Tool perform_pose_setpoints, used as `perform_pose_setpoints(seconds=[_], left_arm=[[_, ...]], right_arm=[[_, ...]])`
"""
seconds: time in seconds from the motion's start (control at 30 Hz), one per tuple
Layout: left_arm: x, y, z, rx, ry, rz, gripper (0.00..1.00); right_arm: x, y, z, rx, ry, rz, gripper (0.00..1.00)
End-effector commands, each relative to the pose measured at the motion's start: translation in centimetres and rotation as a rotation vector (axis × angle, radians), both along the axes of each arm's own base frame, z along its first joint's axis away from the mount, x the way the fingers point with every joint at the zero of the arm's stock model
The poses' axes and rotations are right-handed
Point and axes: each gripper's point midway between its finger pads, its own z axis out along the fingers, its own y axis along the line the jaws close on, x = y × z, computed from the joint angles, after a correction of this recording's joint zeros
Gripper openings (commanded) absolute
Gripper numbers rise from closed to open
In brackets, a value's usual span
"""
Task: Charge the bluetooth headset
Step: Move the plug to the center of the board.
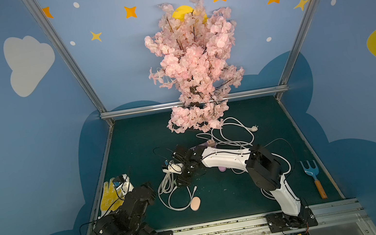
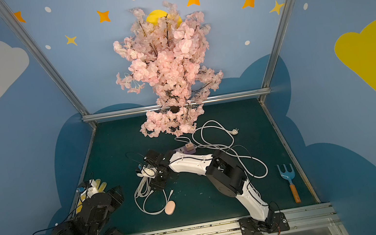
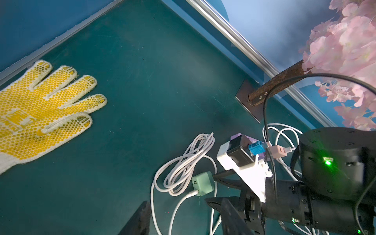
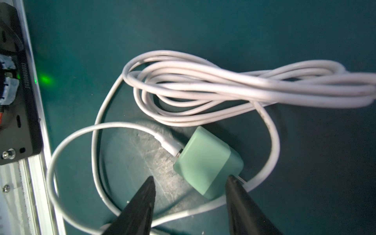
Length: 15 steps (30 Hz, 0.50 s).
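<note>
Right gripper (image 4: 191, 178) is held spread astride the green adapter (image 4: 205, 162); the left gripper's (image 1: 119, 183) state cannot be told. The pink headset case (image 1: 195, 203) is seen at the right gripper's five o'clock. The adapter could be knocked askew by an off-centre close, and the white cable (image 4: 223, 85) dragged.

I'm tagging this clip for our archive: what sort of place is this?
Probably a staged robot test booth, not a home: painted cloud-and-star walls, an aluminium frame, and an arm-mounting rail.
</note>
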Motion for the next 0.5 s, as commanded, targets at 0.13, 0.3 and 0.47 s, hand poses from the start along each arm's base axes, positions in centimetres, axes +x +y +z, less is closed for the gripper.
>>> perform_pose_setpoints(seconds=[0.13,0.3,0.47], left_arm=[[0.7,-0.4,0.2,0.024,-0.001,-0.007,0.56],[1.1,-0.8,0.4,0.038,0.005,-0.019,0.56],[1.2,-1.0,0.4,0.038,0.009,-0.026,0.56]], right_arm=[[3.7,-2.8,-2.9,-0.073,0.012,-0.145,0.56],[3.9,-3.8,-2.6,-0.044,0.005,-0.157,0.57],[2.9,-3.1,-0.5,0.002,-0.011,-0.125,0.58]])
